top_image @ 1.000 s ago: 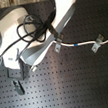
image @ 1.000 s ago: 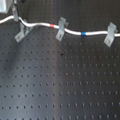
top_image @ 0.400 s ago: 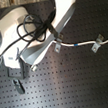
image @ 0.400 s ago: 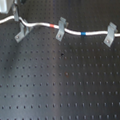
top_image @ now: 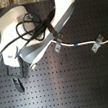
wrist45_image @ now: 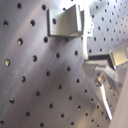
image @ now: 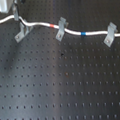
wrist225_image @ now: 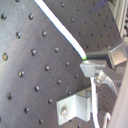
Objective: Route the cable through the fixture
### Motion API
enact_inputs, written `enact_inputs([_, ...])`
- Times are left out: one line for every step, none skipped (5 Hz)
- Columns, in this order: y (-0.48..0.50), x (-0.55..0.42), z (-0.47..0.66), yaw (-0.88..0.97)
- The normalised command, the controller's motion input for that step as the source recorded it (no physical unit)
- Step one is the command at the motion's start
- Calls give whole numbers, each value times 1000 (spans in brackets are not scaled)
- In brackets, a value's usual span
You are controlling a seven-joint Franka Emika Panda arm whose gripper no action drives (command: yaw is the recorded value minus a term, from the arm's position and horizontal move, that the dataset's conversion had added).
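At the end effector (wrist225_image: pixel 89 66), in the second wrist view, the cable (wrist225_image: pixel 60 31) runs straight into the metal finger (wrist225_image: pixel 96 64) and comes out again on its other side, so I judge the jaws clamped on it, though only one finger shows clearly; the fixture (wrist225_image: pixel 75 107) stands just beside the grip, and a thin white strand passes close along its side; in the first wrist view the fixture (wrist45_image: pixel 65 22) shows as an upright grey bracket near the finger (wrist45_image: pixel 100 67), with no cable visible in its slot.

Outward, in the first exterior view, the cable (image: pixel 42 24) lies across the far part of the table (image: pixel 62 91); it crosses the top of the fixture (image: pixel 23 31) at the first exterior view's left, then meets the two slimmer clips (image: pixel 59 29), with its red band at the nearer one and the blue band between them; those two look already threaded; whether the cable is seated in the fixture or only resting over it, I cannot tell; seating it there is probably what is left.

Room is tight on one side: the fixture sits near the first exterior view's left edge; toward the first exterior view's bottom the perforated table lies open; in the second exterior view the arm (top_image: pixel 59 18) hides the fixture.
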Motion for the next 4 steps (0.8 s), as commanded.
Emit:
enact_inputs([4, -36, 172, -20])
enact_inputs([9, -76, 173, -11])
enact_inputs([13, -135, 223, 0])
enact_inputs([-111, -197, 29, 0])
